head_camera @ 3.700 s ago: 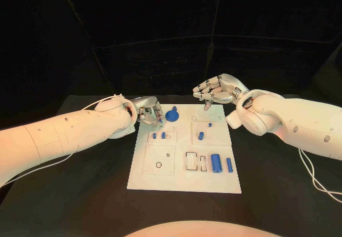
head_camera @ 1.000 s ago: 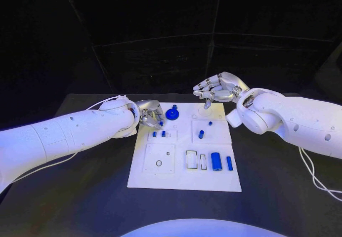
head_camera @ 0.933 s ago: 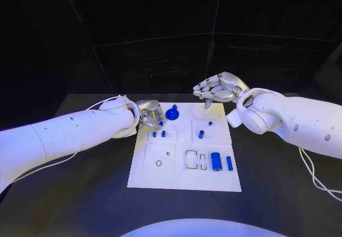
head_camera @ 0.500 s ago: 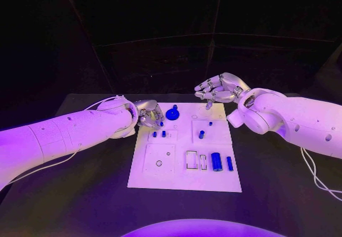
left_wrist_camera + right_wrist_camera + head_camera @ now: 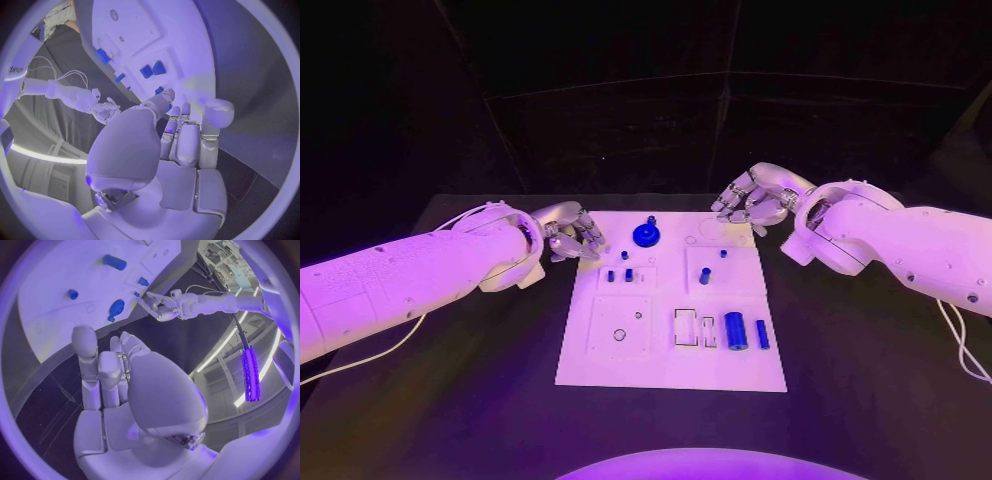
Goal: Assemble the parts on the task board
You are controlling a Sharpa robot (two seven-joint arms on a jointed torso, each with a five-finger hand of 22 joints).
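The white task board [image 5: 672, 370] lies in the middle of the table. A round blue knob [image 5: 646, 234] stands near its far edge, with small blue pegs [image 5: 620, 274] below it and another peg [image 5: 705, 275] to their right. A thick blue cylinder [image 5: 736, 330] and a thinner one [image 5: 763, 333] lie at the board's right side. My left hand [image 5: 571, 238] hovers just off the board's far left corner and holds nothing. My right hand [image 5: 753, 199] hovers at the far right corner, fingers apart, also holding nothing. The right wrist view shows the knob [image 5: 116, 309] and my left hand [image 5: 164, 307].
The board has several recessed slots and holes, among them a square panel [image 5: 623, 327] at the left and a narrow frame [image 5: 687, 327] beside the cylinders. Black table [image 5: 459, 380] surrounds the board. A thin white cable [image 5: 387, 335] runs under my left arm.
Both hands have drawn back from over the board's far edge: the left one to the left, the right one to the right and lower. The parts on the board have not moved.
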